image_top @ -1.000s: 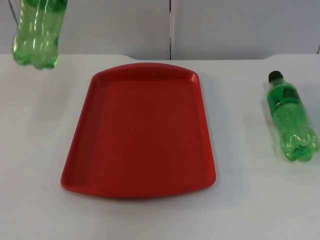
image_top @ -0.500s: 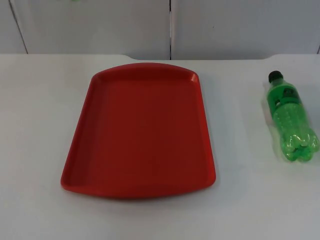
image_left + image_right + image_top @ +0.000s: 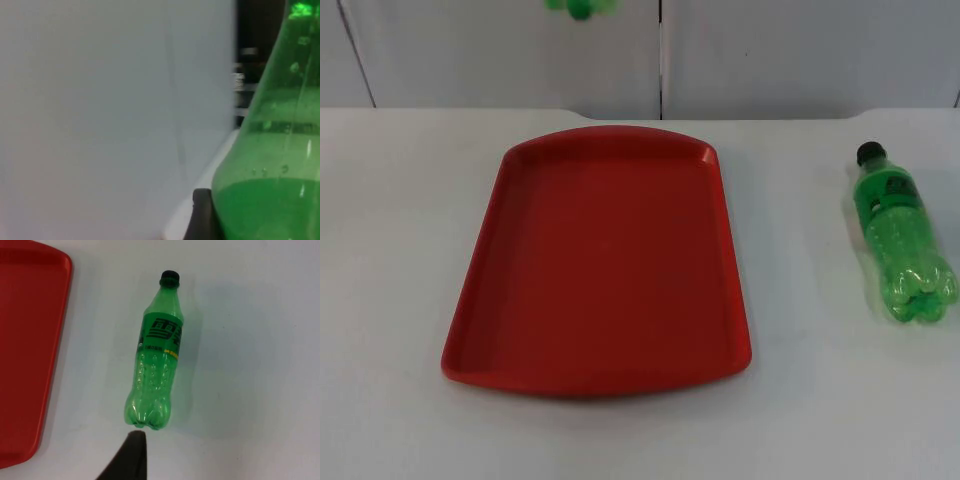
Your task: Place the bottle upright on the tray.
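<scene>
Left claw is pinching a green bottle, held high w/ a green label round its body; in the top view its green base pokes in above the far edge of the red tray, in front of the grey partition. Tray sits mid-worktop, nothing on it yet. Key relation: held bottle hangs roughly over the tray's far end, so judged next move = lower straight down, base first. Right side: second green bottle lies flat on worktop, black cap away from the right claw, long axis running fwd-back, beside the tray's right rim. Right claw waits just behind that bottle's base; it's open.
</scene>
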You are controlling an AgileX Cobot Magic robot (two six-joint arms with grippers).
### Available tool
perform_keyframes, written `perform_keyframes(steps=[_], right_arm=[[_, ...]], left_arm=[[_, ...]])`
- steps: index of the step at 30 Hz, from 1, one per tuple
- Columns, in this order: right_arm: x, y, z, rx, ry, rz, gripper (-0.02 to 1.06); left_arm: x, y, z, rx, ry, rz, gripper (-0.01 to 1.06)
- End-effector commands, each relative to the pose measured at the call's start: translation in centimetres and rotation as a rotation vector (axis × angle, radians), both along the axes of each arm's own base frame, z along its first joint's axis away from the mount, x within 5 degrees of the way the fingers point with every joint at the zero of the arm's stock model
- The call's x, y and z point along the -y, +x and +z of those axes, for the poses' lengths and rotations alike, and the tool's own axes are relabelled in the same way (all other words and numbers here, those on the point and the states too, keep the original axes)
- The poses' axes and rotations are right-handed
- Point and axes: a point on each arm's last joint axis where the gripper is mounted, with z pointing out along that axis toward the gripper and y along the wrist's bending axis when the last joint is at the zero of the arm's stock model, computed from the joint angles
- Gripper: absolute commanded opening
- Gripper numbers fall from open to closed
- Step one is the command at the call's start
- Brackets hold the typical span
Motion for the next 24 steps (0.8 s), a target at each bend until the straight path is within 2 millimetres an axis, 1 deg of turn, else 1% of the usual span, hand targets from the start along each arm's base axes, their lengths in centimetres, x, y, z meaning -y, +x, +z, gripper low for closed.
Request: perform_keyframes(steps=[1, 4, 5, 8, 9, 10, 11, 14, 15, 20, 21, 24], right_arm=[[0.1, 0.0, 0.2, 0.02, -0.005, 0.006, 1.04], [0.1, 0.1, 0.2, 0.022, -0.005, 0.006, 1.04], [0.1, 0.1, 0.2, 0.022, -0.005, 0.006, 1.04], [0.1, 0.1, 0.2, 0.022, -0.005, 0.006, 1.04], [0.1, 0.1, 0.2, 0.022, -0.005, 0.006, 1.04], [0.1, 0.1, 0.2, 0.022, -0.005, 0.006, 1.04], [0.1, 0.1, 0.2, 0.024, -0.005, 0.006, 1.04], [0.1, 0.1, 0.3, 0.028, -0.005, 0.006, 1.04], [0.1, 0.1, 0.3, 0.028, -0.005, 0.006, 1.04], [0.1, 0.2, 0.3, 0.039, -0.004, 0.006, 1.04], [0.1, 0.2, 0.3, 0.039, -0.004, 0.006, 1.04], [0.1, 0.2, 0.3, 0.039, -0.004, 0.006, 1.04]], left_arm=[[0.6, 0.2, -1.8, -0.023, -0.038, -0.093, 0.0], [0.8, 0.9, -5.3, -0.079, -0.057, -0.168, 0.0], [0.8, 0.9, -5.3, -0.079, -0.057, -0.168, 0.0], [0.7, 1.6, -8.3, -0.1, -0.054, -0.197, 0.0], [0.7, 1.6, -8.3, -0.1, -0.054, -0.197, 0.0], [0.4, 2.1, -9.7, -0.109, -0.046, -0.187, 0.0], [0.3, 2.2, -10.4, -0.111, -0.04, -0.186, 0.0], [-0.2, 2.7, -12.0, -0.103, -0.024, -0.177, 0.0], [-0.2, 2.7, -12.0, -0.103, -0.024, -0.177, 0.0], [-0.1, 2.9, -14.0, -0.023, 0.025, -0.185, 0.0], [-0.1, 2.9, -14.0, -0.023, 0.025, -0.185, 0.0], [-0.1, 3.0, -15.1, 0.017, 0.05, -0.189, 0.0]])
